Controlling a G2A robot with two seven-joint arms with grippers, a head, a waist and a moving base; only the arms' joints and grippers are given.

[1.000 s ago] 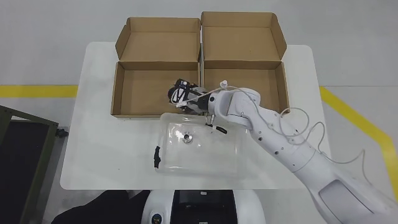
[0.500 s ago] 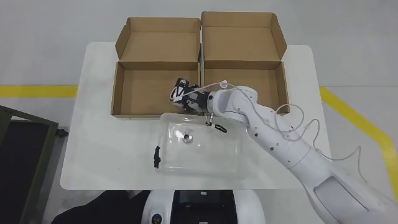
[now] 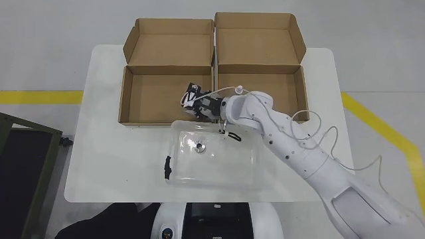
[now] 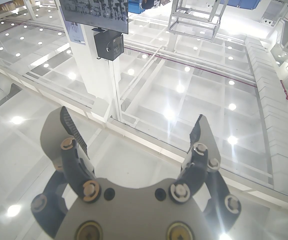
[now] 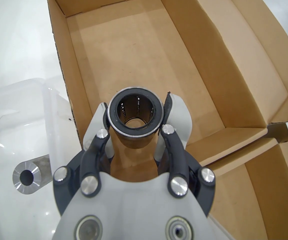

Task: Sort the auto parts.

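Bearing [image 5: 136, 132], black-rimmed cylinder: my right gripper [image 5: 136, 101] is clamping it across its sides, long axis roughly upright, crosswise to the way the jaws point. Cardboard box [image 5: 196, 38] is lying open directly beyond them; I am judging a release lands it inside. My left gripper [image 4: 133, 136] is gaping wide, holding nothing.

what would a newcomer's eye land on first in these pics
The right end effector, shut on a black-rimmed linear bearing, hangs over the left cardboard box. Nearby, a hollow metal cylinder lies in a clear plastic tray in front of that box.
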